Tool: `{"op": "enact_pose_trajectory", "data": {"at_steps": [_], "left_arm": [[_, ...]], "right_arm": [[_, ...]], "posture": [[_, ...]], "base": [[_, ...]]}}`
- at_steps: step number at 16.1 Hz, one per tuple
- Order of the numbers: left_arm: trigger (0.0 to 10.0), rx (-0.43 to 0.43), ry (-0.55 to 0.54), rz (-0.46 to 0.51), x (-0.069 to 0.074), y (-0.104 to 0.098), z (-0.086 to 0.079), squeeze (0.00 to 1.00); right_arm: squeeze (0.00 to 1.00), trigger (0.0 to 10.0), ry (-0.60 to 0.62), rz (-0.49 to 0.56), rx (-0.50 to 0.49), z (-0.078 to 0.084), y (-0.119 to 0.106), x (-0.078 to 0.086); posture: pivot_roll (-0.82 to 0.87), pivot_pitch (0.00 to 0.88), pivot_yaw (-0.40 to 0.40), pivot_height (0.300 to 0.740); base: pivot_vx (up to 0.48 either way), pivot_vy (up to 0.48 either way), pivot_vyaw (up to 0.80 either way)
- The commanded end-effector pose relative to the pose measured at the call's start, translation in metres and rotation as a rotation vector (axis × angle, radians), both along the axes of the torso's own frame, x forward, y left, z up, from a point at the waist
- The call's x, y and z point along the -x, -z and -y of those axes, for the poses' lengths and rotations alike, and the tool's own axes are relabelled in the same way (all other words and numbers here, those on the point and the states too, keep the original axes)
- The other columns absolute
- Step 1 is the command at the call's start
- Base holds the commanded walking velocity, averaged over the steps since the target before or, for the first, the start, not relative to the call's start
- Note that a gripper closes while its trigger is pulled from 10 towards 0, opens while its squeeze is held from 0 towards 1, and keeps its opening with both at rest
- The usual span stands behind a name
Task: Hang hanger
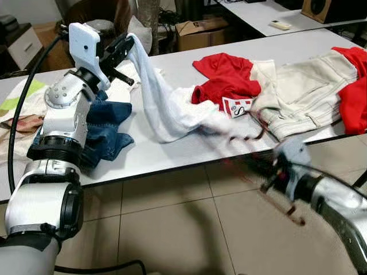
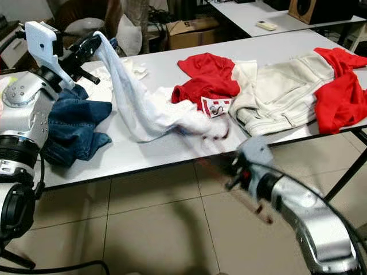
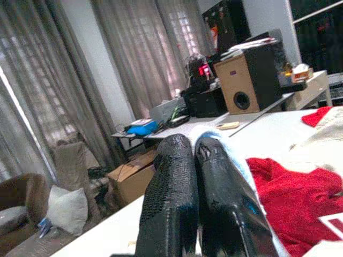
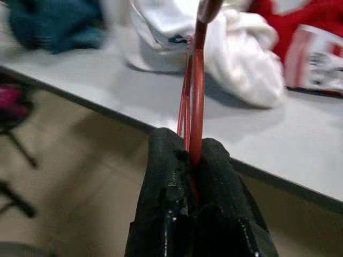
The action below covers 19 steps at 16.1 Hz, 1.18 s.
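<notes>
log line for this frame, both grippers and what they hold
left gripper: shut on white garment, lifted above table | right gripper: shut on red hanger, off table edge, blurred | hanger not yet in garment

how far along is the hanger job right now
Done: the left hand is shut on the white cloth garment, lifting one end off the grey table. In hand: the right hand grips the thin red hanger, blurred near the garment. Left: getting the hanger into the garment and hanging it.

One thin red wire hanger (image 4: 194, 96), one white cloth garment (image 1: 166, 97), two red garments (image 1: 226, 77) (image 2: 338, 94), one cream denim piece (image 1: 304, 94), one blue denim piece (image 1: 106, 129).
</notes>
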<state>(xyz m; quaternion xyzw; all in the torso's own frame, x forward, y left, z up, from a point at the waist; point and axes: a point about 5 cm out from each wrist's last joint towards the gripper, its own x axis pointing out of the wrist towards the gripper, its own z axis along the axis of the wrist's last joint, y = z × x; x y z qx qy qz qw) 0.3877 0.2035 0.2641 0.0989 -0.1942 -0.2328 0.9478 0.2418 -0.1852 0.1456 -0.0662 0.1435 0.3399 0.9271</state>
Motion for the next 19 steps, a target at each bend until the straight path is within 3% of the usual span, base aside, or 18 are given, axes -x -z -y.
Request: {"op": "enact_pose_trajectory", "data": {"at_steps": [1,2,3,4,5,6,7,10,14,17,19], "left_arm": [[0.0,0.027,0.013,0.024,0.001,-0.006,-0.002,0.0],[0.0,0.058,0.025,0.036,0.001,-0.009,-0.002,0.0],[0.0,0.092,0.035,0.046,0.001,-0.013,-0.002,0.0],[0.0,0.086,0.027,0.044,0.001,-0.013,-0.003,0.0],[0.0,0.078,0.02,0.037,0.0,-0.011,-0.004,0.0],[0.0,0.075,0.022,0.033,0.0,-0.009,-0.003,0.0],[0.0,0.072,0.024,0.032,0.001,-0.008,-0.002,0.0],[0.0,0.06,0.032,0.027,0.0,-0.007,-0.002,0.0],[0.0,0.029,0.037,0.017,0.0,-0.005,0.0,0.0],[0.0,-0.001,0.084,-0.001,0.001,0.0,0.005,0.0],[0.0,-0.082,0.205,-0.037,0.006,0.009,0.016,0.0]], "right_arm": [[0.0,10.0,0.001,0.082,-0.04,-0.003,-0.015,-0.003],[0.0,10.0,0.085,0.111,-0.162,0.002,-0.026,-0.011],[0.0,10.0,0.18,0.165,-0.431,0.01,-0.047,-0.019],[0.0,10.0,0.267,0.128,-0.515,0.02,-0.047,-0.023],[0.0,10.0,0.18,0.023,-0.377,0.015,-0.031,-0.014],[0.0,10.0,0.023,-0.114,-0.239,0.004,-0.01,0.006],[0.0,10.0,-0.032,-0.181,-0.182,0.001,0.002,0.017],[0.0,10.0,-0.034,-0.242,-0.202,0.002,0.003,0.026],[0.0,10.0,-0.116,-0.156,-0.175,0.014,-0.015,0.037],[0.0,10.0,-0.021,-0.017,-0.191,0.024,-0.028,0.024],[0.0,10.0,0.015,0.054,-0.236,0.021,-0.037,0.016]], "posture": [[-0.16,0.0,0.128,0.74],[-0.16,0.0,0.128,0.74],[-0.16,0.0,0.128,0.74],[-0.17,0.0,0.131,0.74],[-0.17,0.0,0.131,0.74],[-0.17,0.0,0.133,0.74],[-0.17,0.0,0.133,0.74],[-0.17,0.0,0.134,0.74],[-0.17,0.0,0.137,0.74],[-0.17,0.0,0.139,0.74],[-0.17,0.0,0.138,0.74]], "base": [[0.0,0.0,0.0],[0.0,0.0,0.0],[0.0,0.0,0.0],[0.0,0.0,0.0],[0.0,0.0,0.0],[0.0,0.0,0.0],[0.0,0.0,0.0],[0.0,0.0,0.0],[0.0,0.0,0.0],[0.0,0.0,0.0],[0.0,0.0,0.0]]}}
